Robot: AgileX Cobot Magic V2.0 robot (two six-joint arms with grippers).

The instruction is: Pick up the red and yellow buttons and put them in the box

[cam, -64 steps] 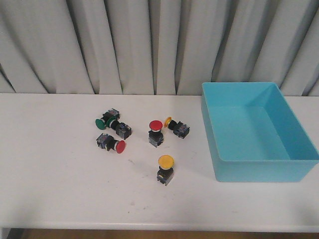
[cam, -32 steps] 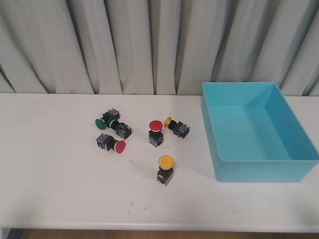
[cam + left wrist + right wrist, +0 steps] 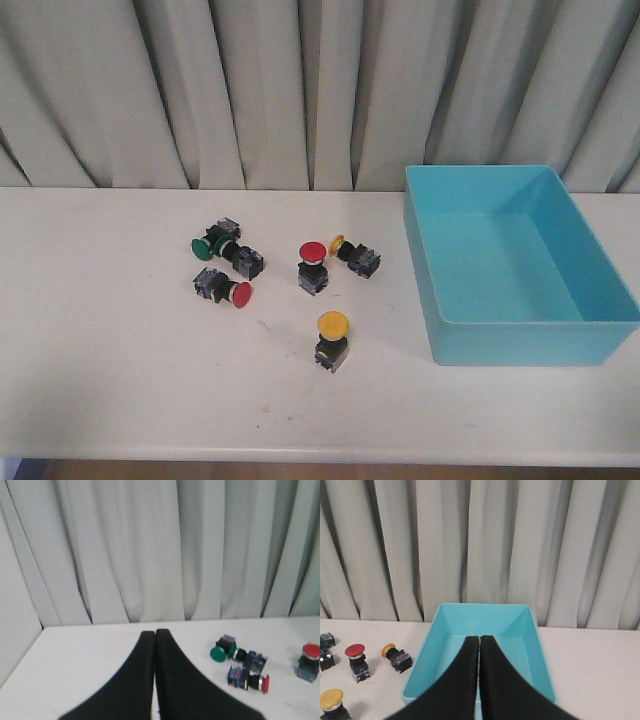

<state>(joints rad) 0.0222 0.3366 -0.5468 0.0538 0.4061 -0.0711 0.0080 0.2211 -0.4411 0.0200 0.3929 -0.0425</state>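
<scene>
Across the back, pleated pale grey curtain [image 3: 300,90], soft vertical folds from edge to edge. Below it, smooth matte white table [image 3: 120,380], faintly scuffed near the middle. On the right side of the table, large rectangular turquoise-blue plastic bin [image 3: 600,262], glossy, tall sloping walls, nothing inside. Left of the bin, well apart from it, a loose scatter of small push-button switches. Nearest the front edge, upright yellow mushroom-capped button [image 3: 332,338] on a stubby black body. Behind it, upright red-capped button [image 3: 313,264], and just beside that, nearer the bin, a yellow-capped button tipped on its side [image 3: 355,256]. Further left, red-capped button lying on its side [image 3: 225,289]; behind that, green-capped switch [image 3: 210,245] on its side with another dark switch body [image 3: 246,260] alongside. In the wrist views, tapered matte black left gripper [image 3: 154,632], fingers pressed flat together, pinching nothing; right gripper [image 3: 479,639] likewise closed tight, seen over the bin.
</scene>
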